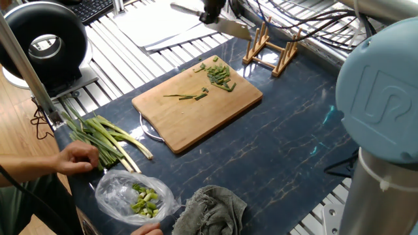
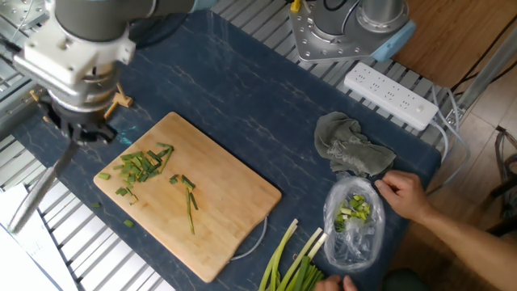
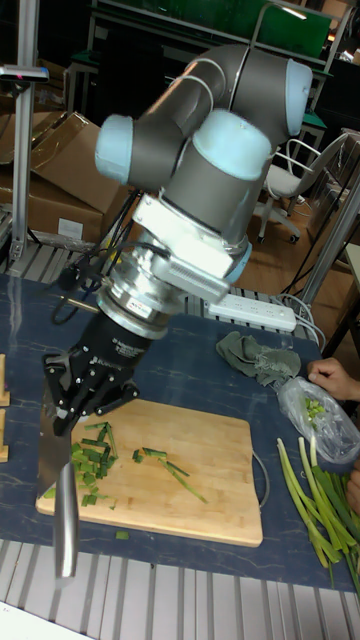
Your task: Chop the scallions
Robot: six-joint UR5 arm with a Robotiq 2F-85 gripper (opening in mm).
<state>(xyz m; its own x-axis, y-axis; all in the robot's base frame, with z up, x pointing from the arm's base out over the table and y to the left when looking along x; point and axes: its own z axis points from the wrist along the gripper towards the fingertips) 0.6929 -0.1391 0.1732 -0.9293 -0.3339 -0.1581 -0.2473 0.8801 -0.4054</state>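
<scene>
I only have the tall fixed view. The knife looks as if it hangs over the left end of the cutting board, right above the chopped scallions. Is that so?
Observer: No. In the other fixed view the knife in the gripper is off the cutting board, mostly over the metal slats past the table's edge.
Operator: Anything on that side that the blade could hit? My picture cuts off there.
Observer: Yes. A wooden rack stands on the table just beyond the board's far corner, and in one fixed view the blade tip is close beside it. I cannot tell the gap.
</scene>
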